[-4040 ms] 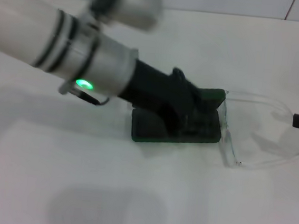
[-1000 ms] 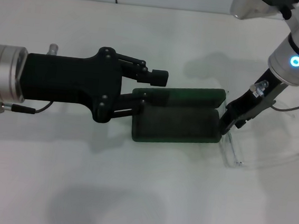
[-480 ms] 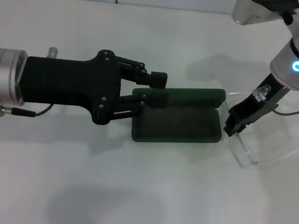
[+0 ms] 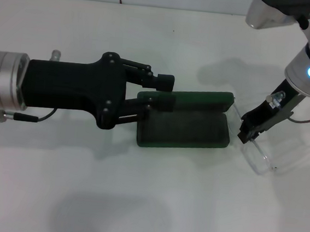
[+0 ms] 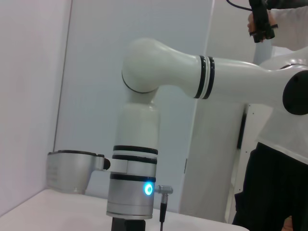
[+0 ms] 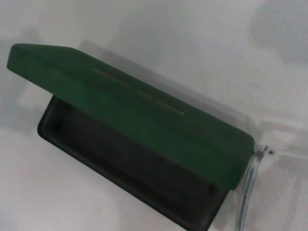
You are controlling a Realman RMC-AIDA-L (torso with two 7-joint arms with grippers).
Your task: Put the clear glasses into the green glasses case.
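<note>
My left tool point(image 4: 156, 91) reaches in level from the left, its black fingers spread, the lower one hovering well above the left end of the green glasses case point(image 4: 184, 128), a matte dark green rounded rectangle lying open on the smooth white counter point(image 4: 135, 202) with a dark lining and thin gold lettering on the lid. My right tool point(image 4: 247, 135) comes down at a slant just beside the case's right end, its dark tip pinched on the front of the clear glasses point(image 4: 269, 157), a colourless, glossy plastic frame whose arms trail away to the right over the counter. Compared with half a second ago, my right tool and the glasses have shifted a little farther right from the case, while my left tool has stayed put above the case.
</note>
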